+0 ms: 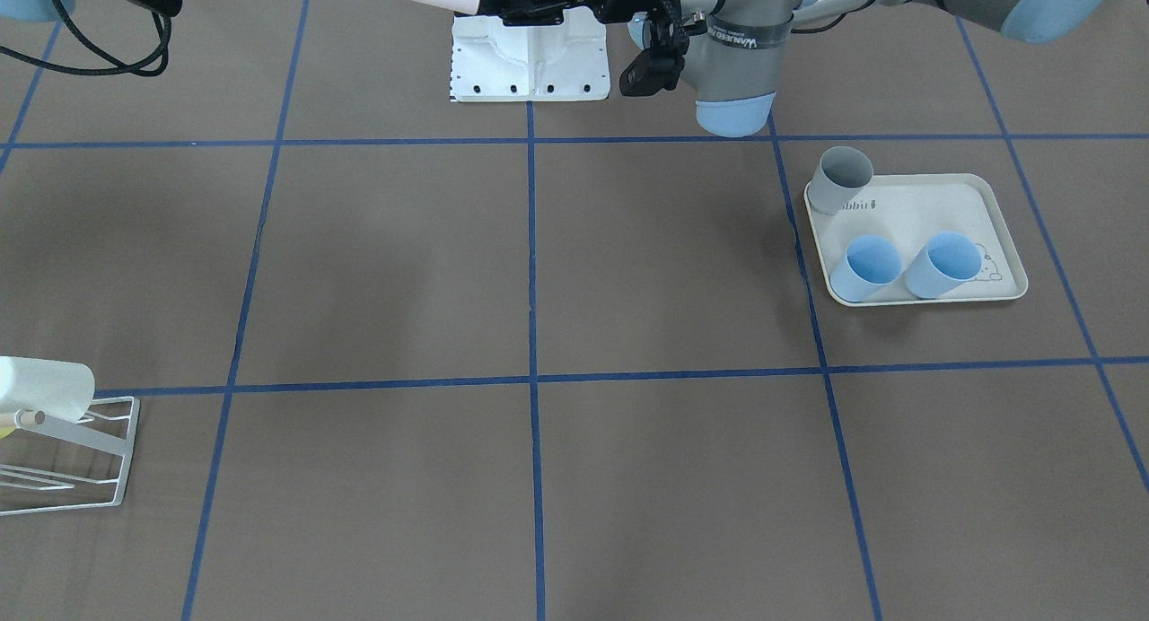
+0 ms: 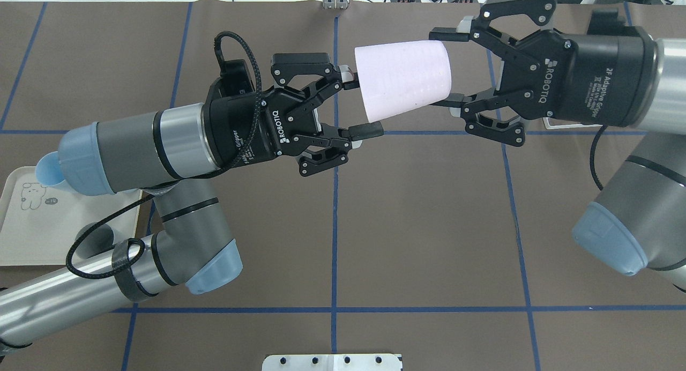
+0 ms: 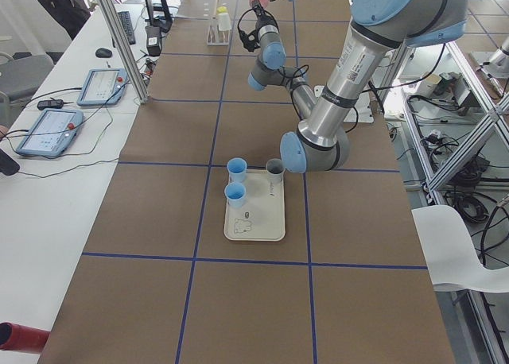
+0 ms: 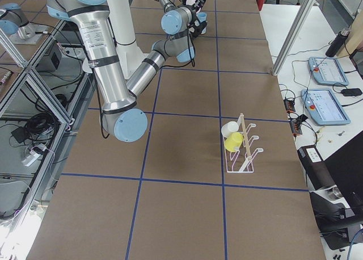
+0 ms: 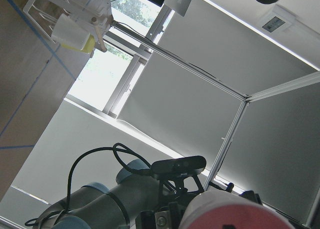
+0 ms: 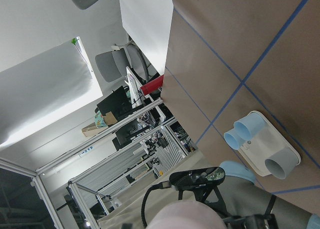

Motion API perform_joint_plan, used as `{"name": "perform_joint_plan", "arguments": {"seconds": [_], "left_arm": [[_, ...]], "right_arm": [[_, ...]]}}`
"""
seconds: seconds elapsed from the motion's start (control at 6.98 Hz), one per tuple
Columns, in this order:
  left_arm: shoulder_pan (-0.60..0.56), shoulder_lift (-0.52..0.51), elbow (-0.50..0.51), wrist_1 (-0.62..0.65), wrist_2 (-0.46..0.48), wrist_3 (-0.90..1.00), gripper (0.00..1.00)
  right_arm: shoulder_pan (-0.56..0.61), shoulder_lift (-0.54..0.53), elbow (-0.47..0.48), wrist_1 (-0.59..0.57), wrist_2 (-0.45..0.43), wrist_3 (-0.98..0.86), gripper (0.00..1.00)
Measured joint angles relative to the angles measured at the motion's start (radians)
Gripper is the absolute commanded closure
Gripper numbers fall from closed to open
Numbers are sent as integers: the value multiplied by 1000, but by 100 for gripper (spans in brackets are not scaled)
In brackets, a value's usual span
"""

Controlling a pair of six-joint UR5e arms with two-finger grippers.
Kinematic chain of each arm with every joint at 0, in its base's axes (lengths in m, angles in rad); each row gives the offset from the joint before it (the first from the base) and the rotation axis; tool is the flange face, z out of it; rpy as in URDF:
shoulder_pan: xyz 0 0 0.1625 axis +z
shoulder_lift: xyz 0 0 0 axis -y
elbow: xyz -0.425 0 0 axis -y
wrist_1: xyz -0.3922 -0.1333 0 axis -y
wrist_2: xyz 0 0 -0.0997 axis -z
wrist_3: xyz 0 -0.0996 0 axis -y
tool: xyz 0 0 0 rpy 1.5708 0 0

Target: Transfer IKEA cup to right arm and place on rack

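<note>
Both arms are stretched inward above the table (image 1: 628,271), with the wrists held level and the grippers faced toward each other. From overhead, the pale pink cup (image 2: 402,79) is seen lying on its side in the air between them. Its narrower end is clasped by the right gripper (image 2: 445,66), one finger above it and one below. The left gripper (image 2: 364,103) is spread wide at the cup's wider end. Its lower finger lies just under the cup's edge, and contact there cannot be judged.

In the front view, the cup and the left gripper are cut off by the top border.

Farther out on the robot's left, a cream tray (image 1: 951,199) is seen carrying a blue cup (image 1: 866,266), a second blue cup (image 1: 942,264) and a grey cup (image 1: 844,177). Toward the far right corner, the white wire rack (image 4: 245,155) is shown by the right side view. A white cup (image 4: 229,128) and a yellow cup (image 4: 233,142) are hung on it, well apart from the grippers.
</note>
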Motion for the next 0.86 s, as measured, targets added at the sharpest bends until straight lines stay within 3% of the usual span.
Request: {"name": "perform_joint_plan", "arguments": {"seconds": [0.57, 0.86], "left_arm": [[-12, 23, 0, -4, -3, 1, 30], [-30, 34, 1, 14, -4, 65, 30]], "right_arm": [[71, -70, -7, 51, 48, -22, 100], [145, -101, -52, 40, 101, -160, 100]]}}
